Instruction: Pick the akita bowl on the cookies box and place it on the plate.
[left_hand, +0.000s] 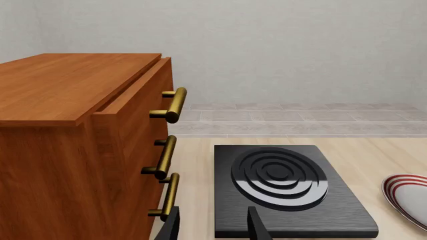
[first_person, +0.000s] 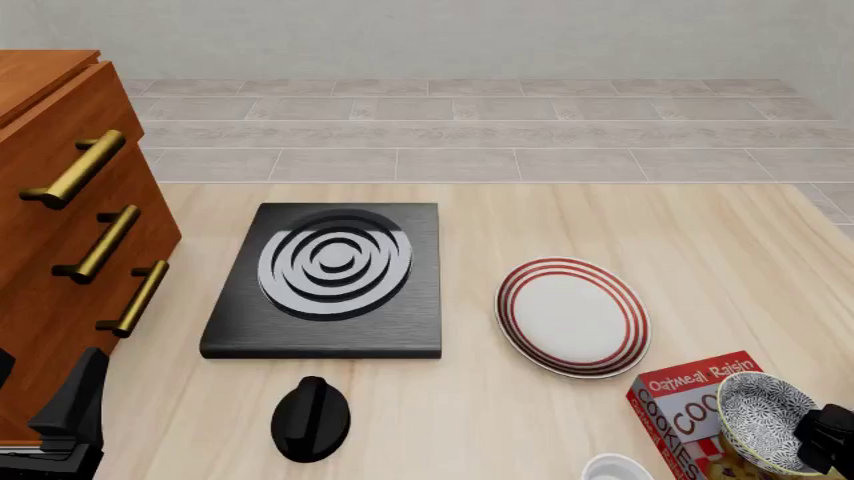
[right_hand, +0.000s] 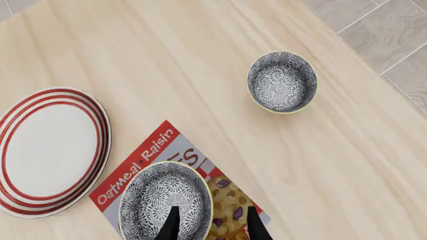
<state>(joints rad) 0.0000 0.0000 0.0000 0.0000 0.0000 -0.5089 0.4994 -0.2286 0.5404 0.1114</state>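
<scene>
The small speckled black-and-white akita bowl (right_hand: 165, 201) with its tan rim sits upright on the flat red cookies box (right_hand: 175, 192) lettered "Oatmeal Raisin", which lies at the near right corner of the pale wooden table (first_person: 534, 230). The right gripper (right_hand: 209, 224) hangs just above it, its dark fingers (right_hand: 252, 223) spread apart astride the bowl's rim, one over the bowl's inside and one outside, clasping nothing. The round white plate (first_person: 573, 316) with red rings lies beside the box, toward the table's middle. A second speckled bowl (right_hand: 282, 82) stands well apart near the right edge. The left gripper (left_hand: 212, 226) hovers released by the brown wooden drawer cabinet (first_person: 67, 200) and the black slab with grey rings (first_person: 328, 279).
</scene>
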